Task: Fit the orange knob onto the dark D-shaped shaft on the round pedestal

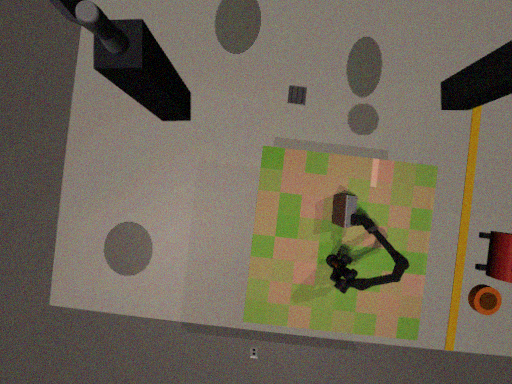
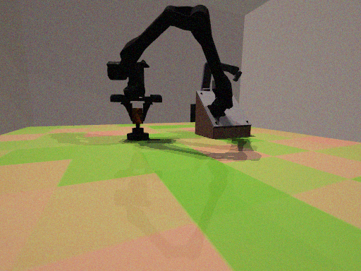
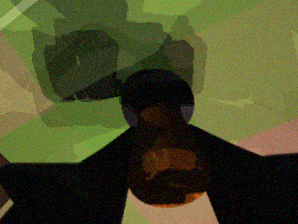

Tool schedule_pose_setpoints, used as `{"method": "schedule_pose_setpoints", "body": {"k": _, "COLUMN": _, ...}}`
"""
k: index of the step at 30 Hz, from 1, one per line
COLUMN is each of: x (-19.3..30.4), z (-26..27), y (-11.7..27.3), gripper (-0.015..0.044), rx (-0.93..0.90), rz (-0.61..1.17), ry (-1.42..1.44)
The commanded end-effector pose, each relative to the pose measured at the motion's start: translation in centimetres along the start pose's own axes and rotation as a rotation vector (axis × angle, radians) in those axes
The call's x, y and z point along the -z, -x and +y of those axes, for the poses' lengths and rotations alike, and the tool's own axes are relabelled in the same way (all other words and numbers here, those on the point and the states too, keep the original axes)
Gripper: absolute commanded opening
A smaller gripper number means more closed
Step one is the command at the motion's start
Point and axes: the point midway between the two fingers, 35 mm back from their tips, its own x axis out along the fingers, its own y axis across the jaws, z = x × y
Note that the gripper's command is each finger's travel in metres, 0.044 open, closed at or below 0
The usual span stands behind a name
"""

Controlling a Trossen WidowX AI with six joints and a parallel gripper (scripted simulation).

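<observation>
The orange knob [image 2: 137, 116] [image 3: 169, 167] looks dark and upright. My gripper [image 2: 137, 121] [image 3: 161, 130] is shut on it and points straight down. The dark round pedestal [image 2: 137, 136] [image 3: 157, 84] stands on the mat directly below the knob. In the exterior view a short stretch of the dark shaft [image 2: 137, 125] shows between the knob's underside and the pedestal's raised middle, so the knob is not down on the pedestal. Whether the shaft's tip is inside the hole or just touches the knob cannot be told. The shaft's flat side is hidden.
The arm's base stands by a sloped box [image 1: 344, 210] [image 2: 222, 132] with a grey top. The chequered green and pink mat [image 1: 270, 210] [image 2: 106, 219] lies under everything. Arm shadows fall around the pedestal. A red object [image 1: 501, 256] and an orange ring-shaped object [image 1: 473, 300] lie far off.
</observation>
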Motion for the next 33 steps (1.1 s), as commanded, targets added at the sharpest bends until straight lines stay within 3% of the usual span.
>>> {"method": "schedule_pose_setpoints", "body": {"k": 1, "x": 0.01, "z": -0.09, "y": 0.11, "gripper": 0.0, "rx": 0.006, "rz": -0.001, "ry": 0.003}}
{"method": "schedule_pose_setpoints", "body": {"k": 7, "x": -0.12, "z": -0.24, "y": 0.47, "gripper": 0.0, "rx": 0.006, "rz": -0.001, "ry": 0.012}}
{"method": "schedule_pose_setpoints", "body": {"k": 14, "x": -0.13, "z": -0.43, "y": 0.6, "gripper": 0.0, "rx": 0.006, "rz": 0.0, "ry": 0.213}}
{"method": "schedule_pose_setpoints", "body": {"k": 33, "x": -0.07, "z": -0.16, "y": 0.46, "gripper": 0.0, "rx": 0.006, "rz": 0.0, "ry": 0.213}}
